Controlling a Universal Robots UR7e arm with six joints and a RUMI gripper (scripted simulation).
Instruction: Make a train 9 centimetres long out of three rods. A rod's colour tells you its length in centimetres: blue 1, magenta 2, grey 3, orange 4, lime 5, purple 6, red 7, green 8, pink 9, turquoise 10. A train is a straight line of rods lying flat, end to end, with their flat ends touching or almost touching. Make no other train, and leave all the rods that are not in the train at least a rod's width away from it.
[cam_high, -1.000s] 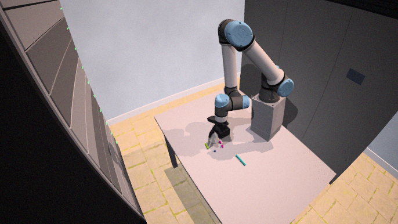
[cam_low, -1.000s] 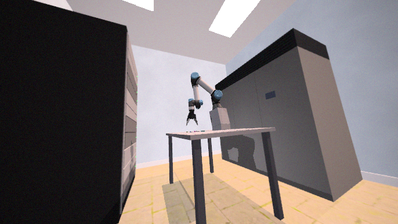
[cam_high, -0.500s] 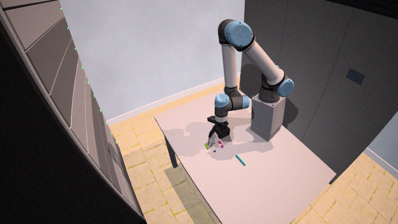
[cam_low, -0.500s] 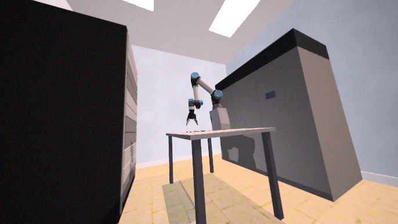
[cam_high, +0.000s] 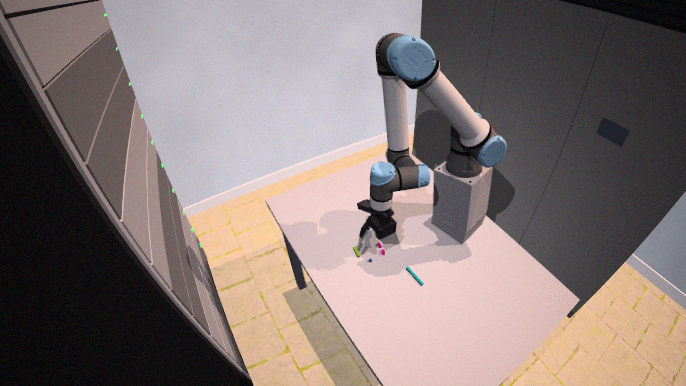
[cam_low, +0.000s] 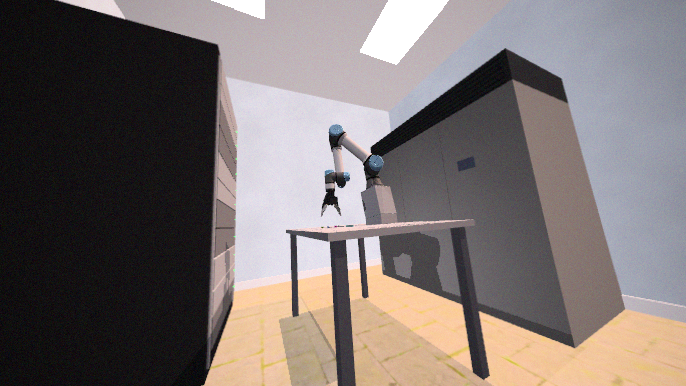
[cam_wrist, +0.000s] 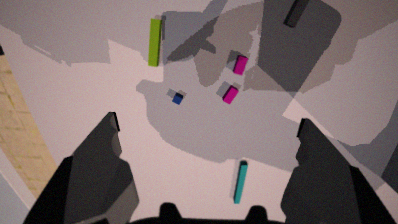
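In the wrist view a lime rod (cam_wrist: 155, 42) lies flat at the upper left. Two short magenta rods (cam_wrist: 240, 65) (cam_wrist: 230, 94) lie apart from each other near the middle right. A small blue rod (cam_wrist: 177, 99) lies left of them, and a turquoise rod (cam_wrist: 240, 182) lies low in the view. No rods touch. My gripper (cam_wrist: 207, 116) is open and empty, hovering above the table over this group. In the top view the gripper (cam_high: 371, 243) hangs over the lime rod (cam_high: 356, 251) and the magenta rods (cam_high: 381, 248); the turquoise rod (cam_high: 414, 275) lies to the right.
The grey robot pedestal (cam_high: 460, 200) stands on the table behind the rods. The table's left edge (cam_high: 320, 295) runs close to the lime rod. A dark rod-like piece (cam_wrist: 296, 12) shows at the wrist view's top edge.
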